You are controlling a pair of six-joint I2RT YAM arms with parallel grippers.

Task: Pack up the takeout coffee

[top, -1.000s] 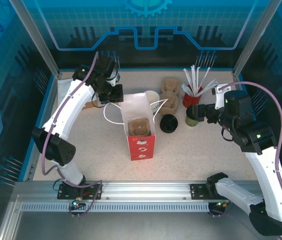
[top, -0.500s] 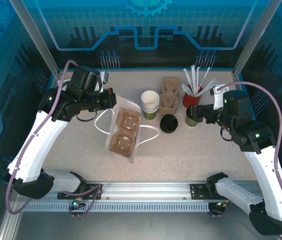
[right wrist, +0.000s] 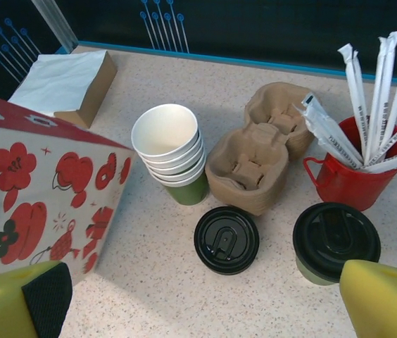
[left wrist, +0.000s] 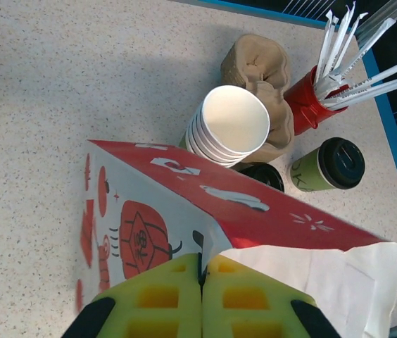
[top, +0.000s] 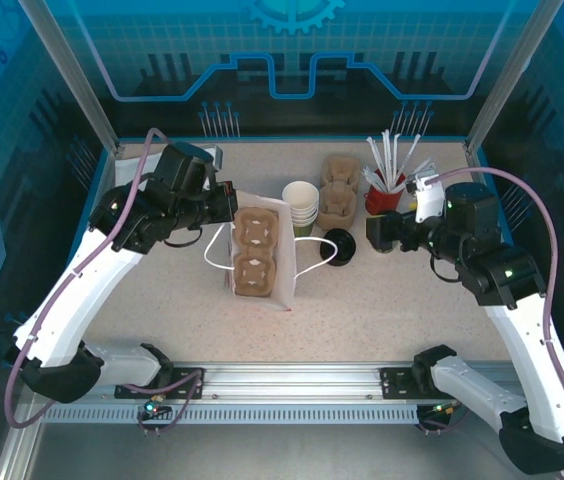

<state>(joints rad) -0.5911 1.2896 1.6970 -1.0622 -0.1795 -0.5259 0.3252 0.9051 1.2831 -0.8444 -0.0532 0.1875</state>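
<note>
— Left wrist view first: what are those foam pads pinching?
— The left gripper (left wrist: 200, 282) has its yellow-green pads pressed flat together on the top edge of the paper bag (left wrist: 149, 218). The bag is smooth red and white paper with red printed motifs, and its inside is plain white.
— Anything in the bag?
— In the top external view a brown moulded pulp carrier (top: 253, 250) with two round wells lies inside it. The bag is upright, with its white loop handles splayed to either side.
— And the takeout coffee cup (right wrist: 336, 243)?
— It stands upright on the table outside the bag. It has a green paper wall and is capped by a round black plastic lid. It sits just in front of the red cup (right wrist: 346, 186), which is stuffed with paper-wrapped white straws.
— The right gripper (right wrist: 200, 292)?
— It is spread wide, with one yellow finger at each lower corner of the right wrist view. The right-hand finger overlaps the cup's lower edge, and I cannot tell whether it touches.
— What else is there?
— A loose black lid (right wrist: 227, 239) lies flat between the cup and the bag. Behind it stands a nested cup stack (right wrist: 170, 148), white with green at the base and empty on top. Beside that are spare pulp carriers (right wrist: 258, 158).
</note>
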